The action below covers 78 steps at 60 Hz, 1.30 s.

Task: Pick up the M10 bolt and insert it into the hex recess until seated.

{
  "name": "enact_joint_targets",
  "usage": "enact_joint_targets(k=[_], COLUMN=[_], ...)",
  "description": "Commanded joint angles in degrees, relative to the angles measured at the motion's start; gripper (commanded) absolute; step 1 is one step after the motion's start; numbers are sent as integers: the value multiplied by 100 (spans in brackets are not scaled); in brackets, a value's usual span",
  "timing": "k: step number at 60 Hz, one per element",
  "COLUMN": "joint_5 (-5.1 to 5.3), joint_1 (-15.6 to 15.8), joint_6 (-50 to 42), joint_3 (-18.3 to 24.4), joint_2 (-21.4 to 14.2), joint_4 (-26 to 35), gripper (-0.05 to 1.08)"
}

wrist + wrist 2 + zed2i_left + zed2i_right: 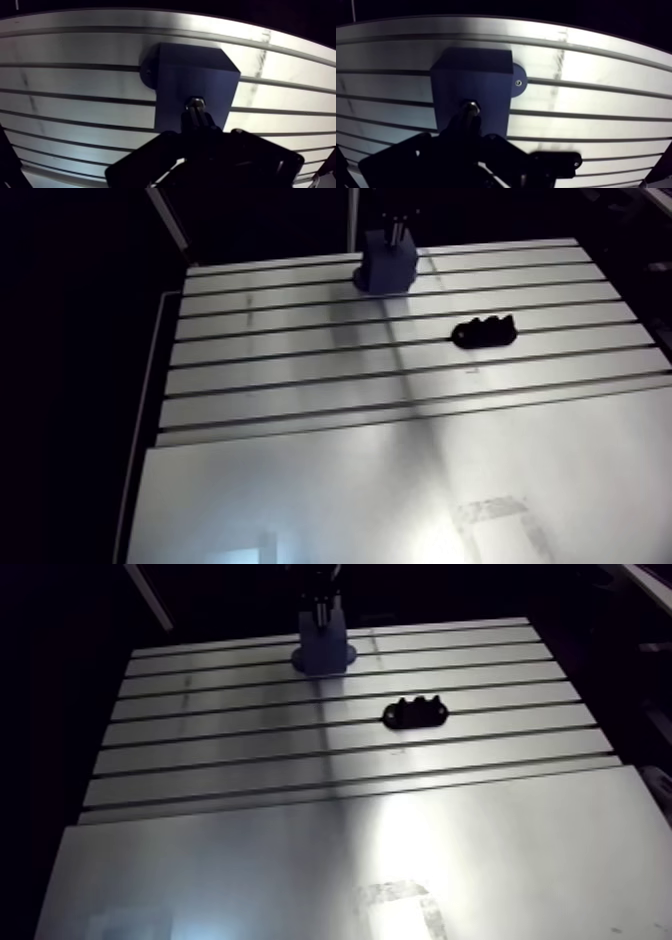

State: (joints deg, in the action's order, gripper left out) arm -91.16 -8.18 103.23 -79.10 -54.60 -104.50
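In the arm view, the slotted table [300, 388] fills the scene, its grooves running side to side. A smooth metal plate [350, 488] covers the near part.

Toward the far edge, a little left of the middle, stands a blue block [385, 268] on a wider round foot [518, 82]. The gripper [195, 119] comes straight down onto the top of this block. To the right of the block and nearer the camera, a small black piece [484, 333] with a bumpy upper edge lies across one of the grooves. It is well apart from both block and gripper.

The wrist view looks down past the gripper onto the block's flat top. The round foot sticks out at one side and carries a small screw [518, 83]. The two dark fingers [202, 122] stand close together, clenched on the bolt [195, 104]. Only the bolt's shiny metal end shows, just ahead of the fingertips. That end sits over the middle of the block's top face.

The fingers and their shadow cover the spot, so the recess itself is hidden. I cannot tell how far the bolt has entered the block, or whether it touches the block at all.
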Motion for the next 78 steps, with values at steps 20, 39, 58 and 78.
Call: enact_joint_targets(k=[20, 39, 58, 78], joint_5=[-2, 6, 6, -2], joint_1=[0, -9, -9, -9], joint_6=[44, 53, 53, 88], joint_3=[-13, -6, -4, -4], joint_2=[8, 8, 8, 23], joint_4=[-5, -5, -5, -5], gripper=[108, 108, 108, 108])
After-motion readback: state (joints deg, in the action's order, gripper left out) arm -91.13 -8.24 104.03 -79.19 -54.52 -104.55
